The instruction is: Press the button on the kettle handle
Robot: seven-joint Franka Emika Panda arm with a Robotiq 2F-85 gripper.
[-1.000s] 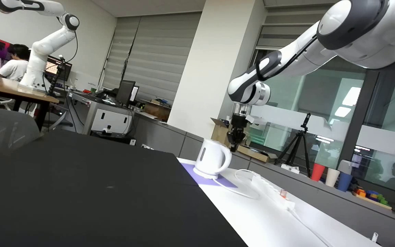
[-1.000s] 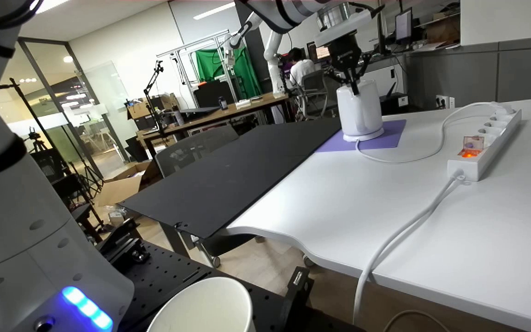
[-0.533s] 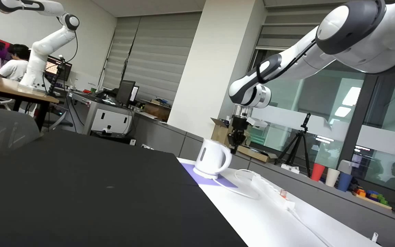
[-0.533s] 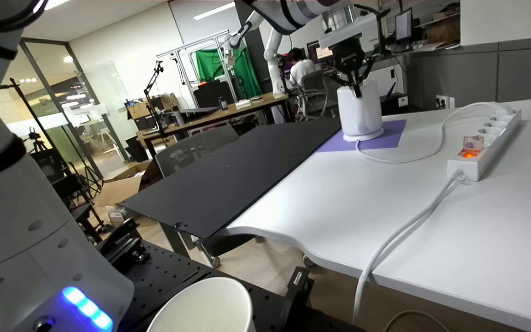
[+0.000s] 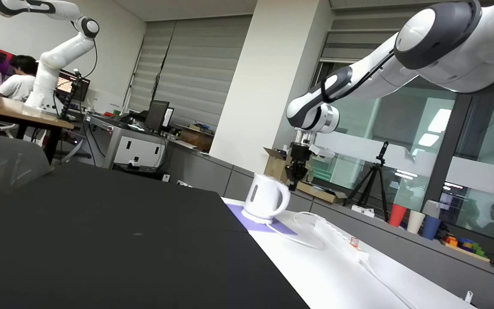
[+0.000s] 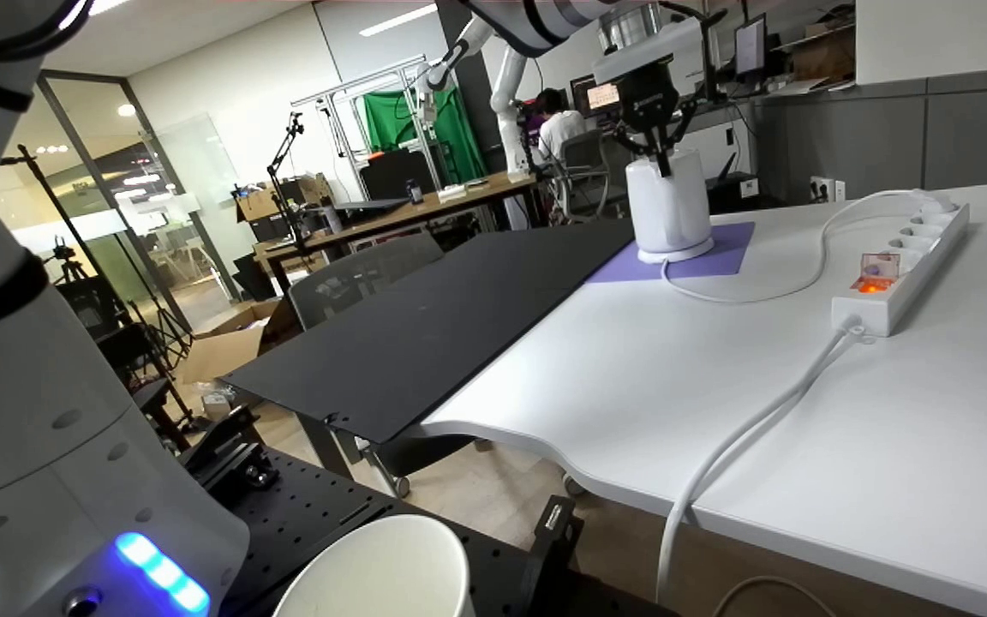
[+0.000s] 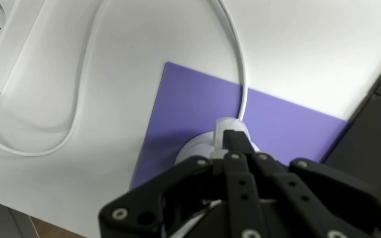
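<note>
Kettle (image 5: 260,198) upright on the purple mat (image 6: 731,247), and the gripper (image 5: 292,187) hangs right by it, tips down at the upper part of the kettle's handle (image 5: 286,198)! Its fingers (image 7: 237,141) are drawn together, with nothing held between them. In an exterior view the tips sit just beside the handle's upper outer curve; in the wrist view they overlap that handle from above. Touching or just clear of it? Cannot tell, and the button itself is covered or too small to make out. The kettle's body stands just beside the gripper. White cord (image 6: 742,301) from the kettle's base, looping over the bench (image 6: 631,386) to a power strip (image 6: 922,267) well apart from the kettle, orange light (image 6: 873,288) glowing there. On the kettle's opposite side, a black board (image 6: 425,317) lies near.
</note>
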